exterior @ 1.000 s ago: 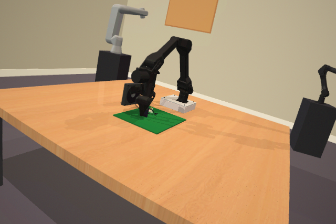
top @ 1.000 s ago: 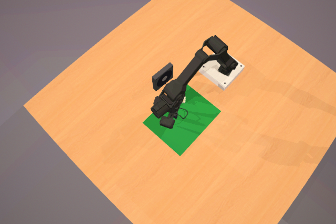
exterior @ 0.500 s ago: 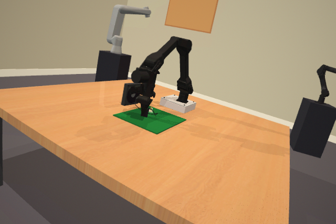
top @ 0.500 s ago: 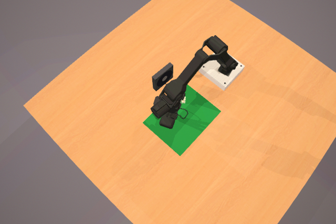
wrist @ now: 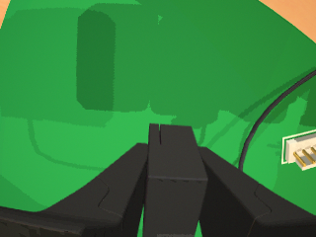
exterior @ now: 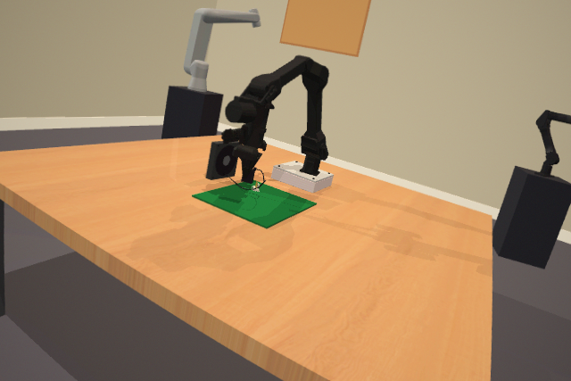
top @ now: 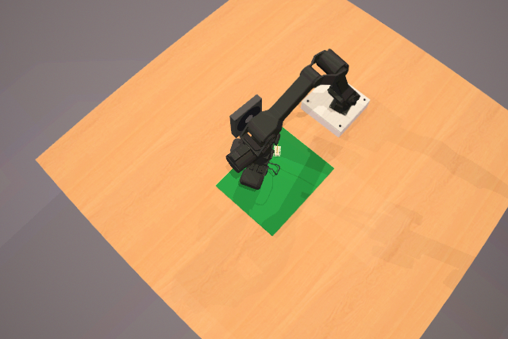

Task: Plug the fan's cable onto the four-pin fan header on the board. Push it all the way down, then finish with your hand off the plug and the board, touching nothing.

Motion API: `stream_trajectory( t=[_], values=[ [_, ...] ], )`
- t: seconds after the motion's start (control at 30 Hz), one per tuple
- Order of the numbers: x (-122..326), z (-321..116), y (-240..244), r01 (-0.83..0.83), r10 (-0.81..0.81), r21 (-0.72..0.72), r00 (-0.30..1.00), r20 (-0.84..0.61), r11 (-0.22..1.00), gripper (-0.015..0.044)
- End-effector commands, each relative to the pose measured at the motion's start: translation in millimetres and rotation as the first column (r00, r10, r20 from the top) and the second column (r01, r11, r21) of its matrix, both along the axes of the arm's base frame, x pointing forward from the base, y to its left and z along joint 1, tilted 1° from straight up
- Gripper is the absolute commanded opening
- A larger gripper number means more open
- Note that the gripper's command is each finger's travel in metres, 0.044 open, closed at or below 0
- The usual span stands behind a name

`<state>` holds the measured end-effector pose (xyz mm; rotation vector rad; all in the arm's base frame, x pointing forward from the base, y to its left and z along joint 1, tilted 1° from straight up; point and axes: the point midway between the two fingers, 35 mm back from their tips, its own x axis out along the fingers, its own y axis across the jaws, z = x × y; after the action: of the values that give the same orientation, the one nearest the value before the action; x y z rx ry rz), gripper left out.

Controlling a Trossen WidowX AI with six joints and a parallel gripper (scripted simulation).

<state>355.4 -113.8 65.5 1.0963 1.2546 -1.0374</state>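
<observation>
My gripper is shut on the black plug, whose end shows between the fingers in the wrist view. The fingertips are hidden in the top view. The plug is over the green board, with a dark shadow apart from it. The white four-pin header stands on the board, to the right of the plug in the wrist view, pins showing and no plug on it. The black cable loops between plug and header. The lower plug is hidden.
The black fan stands upright beside the board, close to the arm's wrist. The arm's white base is beyond the board's other side. The cable curves close to the header.
</observation>
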Motion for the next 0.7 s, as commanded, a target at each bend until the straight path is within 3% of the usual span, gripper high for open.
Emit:
stream_trajectory(
  t=[0.0, 0.33, 0.67],
  values=[
    [-4, 2, 1, -0.048, 0.048, 0.004, 0.999, -0.006, 0.999, 0.0000],
    [-23, 3, -1, -0.382, 0.382, -0.010, 0.924, -0.007, 0.924, 0.0000],
    [-42, 2, -2, -0.671, 0.671, -0.023, 0.742, -0.013, 0.741, 0.0000]
  ],
)
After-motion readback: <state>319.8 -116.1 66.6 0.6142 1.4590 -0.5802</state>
